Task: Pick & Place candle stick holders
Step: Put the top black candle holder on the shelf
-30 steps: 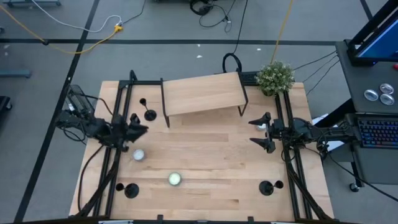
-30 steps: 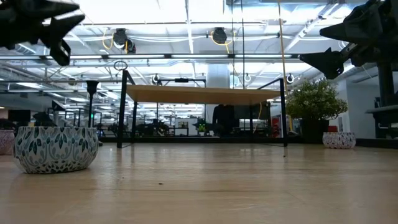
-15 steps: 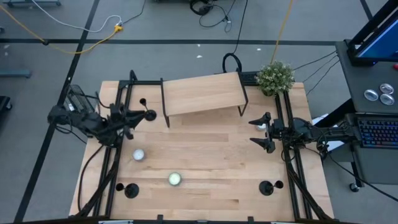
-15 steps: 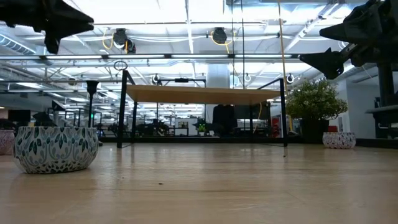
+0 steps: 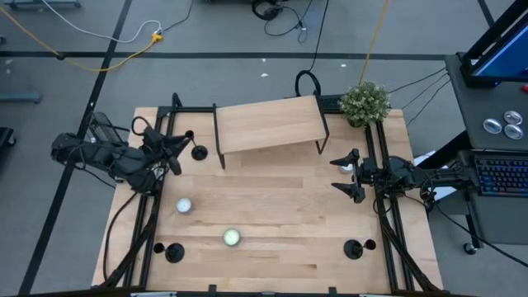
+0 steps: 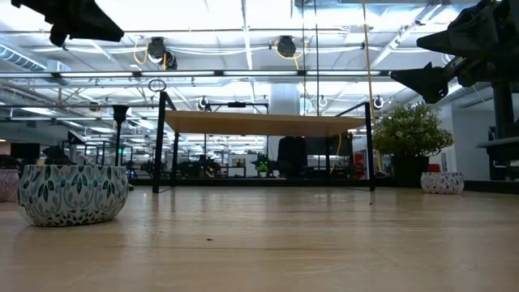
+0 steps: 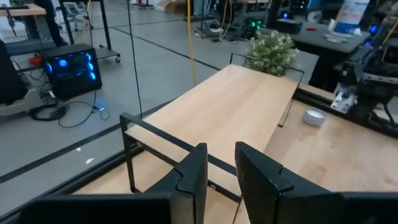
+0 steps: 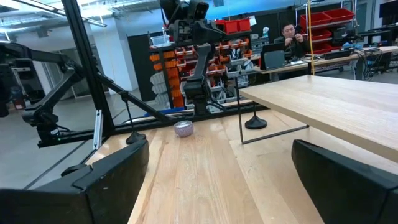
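The left gripper [image 5: 175,142] hangs by the table's [image 5: 280,206] back-left corner, fingers nearly together and empty, near one holder [image 5: 199,152] to grab; the right gripper [image 5: 344,175] waits wide apart at the right edge.

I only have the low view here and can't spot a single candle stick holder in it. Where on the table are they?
Observer: One holder by the shelf stands next to the left leg of the raised wooden shelf.
Operator: Is a hand on it?
Observer: No. The left hand is just beside it, fingers slightly apart with nothing between them.
Operator: And the other two?
Observer: Both are at the table edge opposite the shelf: the left-corner holder and the right-corner holder.
Operator: Right hand?
Observer: The right hand hangs open at the table's right side, well away from every holder.
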You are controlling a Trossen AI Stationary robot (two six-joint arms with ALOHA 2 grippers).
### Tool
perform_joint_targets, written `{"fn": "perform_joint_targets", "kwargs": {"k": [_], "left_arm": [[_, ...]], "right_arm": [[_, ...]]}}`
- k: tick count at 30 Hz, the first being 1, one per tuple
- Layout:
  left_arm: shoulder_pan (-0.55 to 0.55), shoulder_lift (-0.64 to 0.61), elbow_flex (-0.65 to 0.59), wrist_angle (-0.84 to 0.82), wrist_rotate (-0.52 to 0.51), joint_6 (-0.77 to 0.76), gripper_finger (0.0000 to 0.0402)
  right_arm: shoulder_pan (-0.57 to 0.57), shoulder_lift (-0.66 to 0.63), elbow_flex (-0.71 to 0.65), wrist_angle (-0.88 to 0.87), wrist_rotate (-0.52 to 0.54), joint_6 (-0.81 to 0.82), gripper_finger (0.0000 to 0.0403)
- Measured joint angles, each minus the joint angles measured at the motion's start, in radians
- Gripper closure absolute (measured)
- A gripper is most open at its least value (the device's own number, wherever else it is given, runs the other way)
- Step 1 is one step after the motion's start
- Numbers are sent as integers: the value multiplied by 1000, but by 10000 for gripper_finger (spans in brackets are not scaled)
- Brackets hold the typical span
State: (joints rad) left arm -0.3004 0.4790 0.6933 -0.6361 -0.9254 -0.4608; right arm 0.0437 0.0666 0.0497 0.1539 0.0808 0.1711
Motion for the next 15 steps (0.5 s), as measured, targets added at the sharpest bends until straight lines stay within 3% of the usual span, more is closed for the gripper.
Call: {"fn": "perform_joint_targets", "kwargs": {"k": [9, 15], "left_arm": [[124, 12, 0, 0, 37, -101, 316], [254, 61, 0, -33, 135, -110, 316]], "right_arm": [[0, 0, 0, 0, 0, 0, 14], [0, 0, 0, 0, 0, 0, 14]]}}
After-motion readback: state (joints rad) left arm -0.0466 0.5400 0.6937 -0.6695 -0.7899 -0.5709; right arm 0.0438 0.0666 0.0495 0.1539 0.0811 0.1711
